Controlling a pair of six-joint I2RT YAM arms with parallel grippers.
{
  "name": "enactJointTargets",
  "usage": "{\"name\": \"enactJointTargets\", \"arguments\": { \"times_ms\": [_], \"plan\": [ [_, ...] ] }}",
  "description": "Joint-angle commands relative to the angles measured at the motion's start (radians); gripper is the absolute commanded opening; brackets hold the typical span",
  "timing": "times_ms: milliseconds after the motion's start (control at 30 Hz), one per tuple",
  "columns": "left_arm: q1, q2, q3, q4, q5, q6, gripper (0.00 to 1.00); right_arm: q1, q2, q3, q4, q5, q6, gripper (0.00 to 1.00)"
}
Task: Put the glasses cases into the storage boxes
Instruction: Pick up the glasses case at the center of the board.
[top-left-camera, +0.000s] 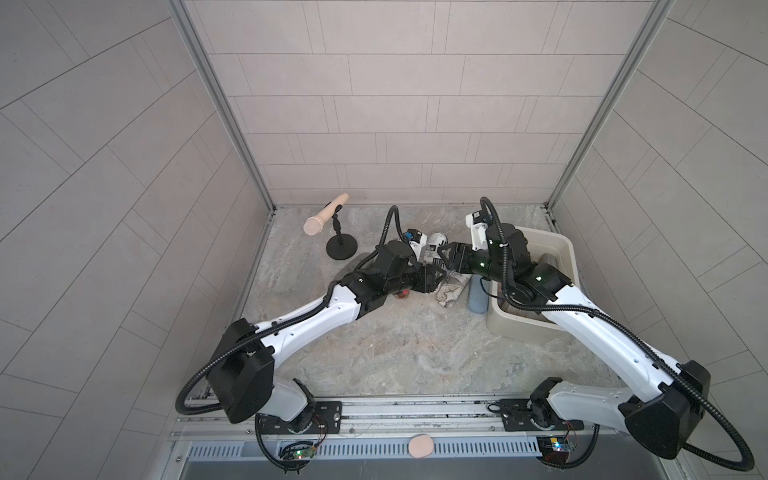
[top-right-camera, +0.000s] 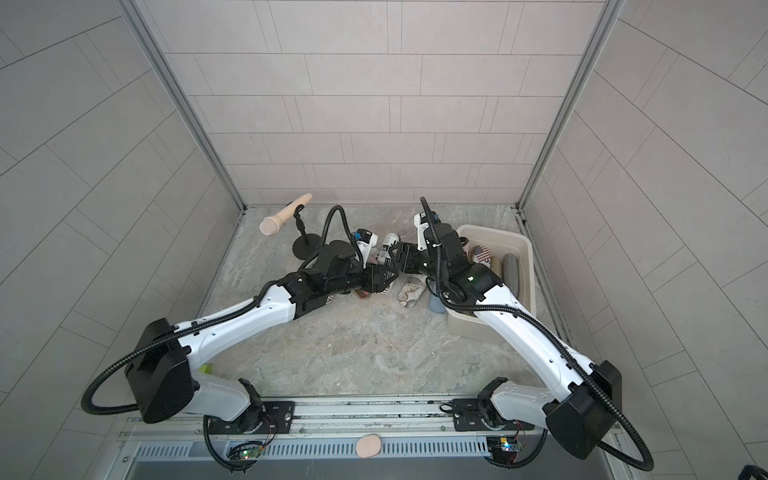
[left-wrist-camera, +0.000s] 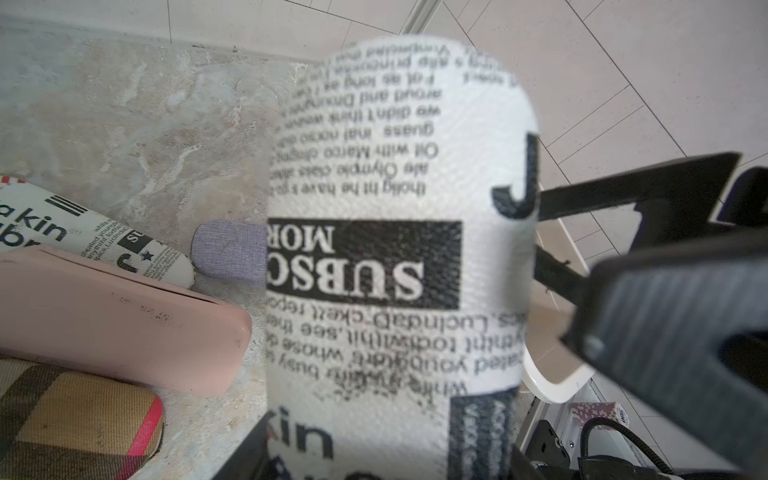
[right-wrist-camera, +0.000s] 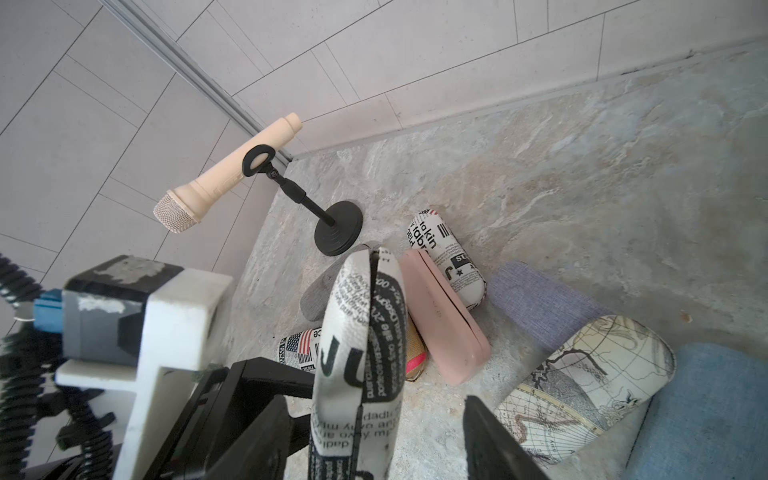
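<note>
Bright, even, soft overhead light reaches me; shadows on the grey marbled tabletop (top-left-camera: 395, 353) are faint. Both top views bend the pale wall tiles (top-left-camera: 83, 208) at the edges. My left wrist view has the white newspaper-print fabric glasses case (left-wrist-camera: 395, 249) close, its far print blurred; the right wrist foreground is soft.

Nine glasses cases are showing outside the one tub (top-right-camera: 469, 330): three newsprint cases (right-wrist-camera: 353, 316) (right-wrist-camera: 446, 257) (right-wrist-camera: 297, 347), a pink case (right-wrist-camera: 444, 316), grey case (right-wrist-camera: 318, 293), plaid case (right-wrist-camera: 413, 349), lavender case (right-wrist-camera: 540, 303), map case (right-wrist-camera: 582, 386) and blue case (right-wrist-camera: 715, 407). Three more are showing inside it: a flag case (top-right-camera: 482, 254), a brown case and a second grey case (top-right-camera: 512, 270). One microphone (right-wrist-camera: 232, 174) and one oval pad (top-left-camera: 420, 446) are also showing.
</note>
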Motion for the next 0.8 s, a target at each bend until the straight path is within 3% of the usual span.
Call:
{"name": "enactJointTargets", "arguments": {
  "times_ms": [0,200,533,600,767],
  "plan": [
    [0.005,-0.037,-0.015,0.062,0.013,0.003,0.5,0.007,0.011,-0.002,0.06,0.014,0.051,0.65],
    [0.007,-0.034,-0.02,0.083,0.041,-0.011,0.5,0.014,0.073,0.007,0.089,-0.093,0.051,0.54],
    [0.01,-0.058,-0.038,0.114,0.053,-0.01,0.55,0.031,0.071,0.012,0.089,-0.075,0.034,0.29],
    [0.01,-0.065,-0.04,0.112,0.047,-0.004,0.72,0.031,0.068,0.01,0.092,-0.075,0.033,0.27],
    [0.01,-0.105,-0.07,0.151,0.042,0.013,0.98,0.031,0.045,0.024,0.069,-0.004,0.033,0.25]
  ]
}}
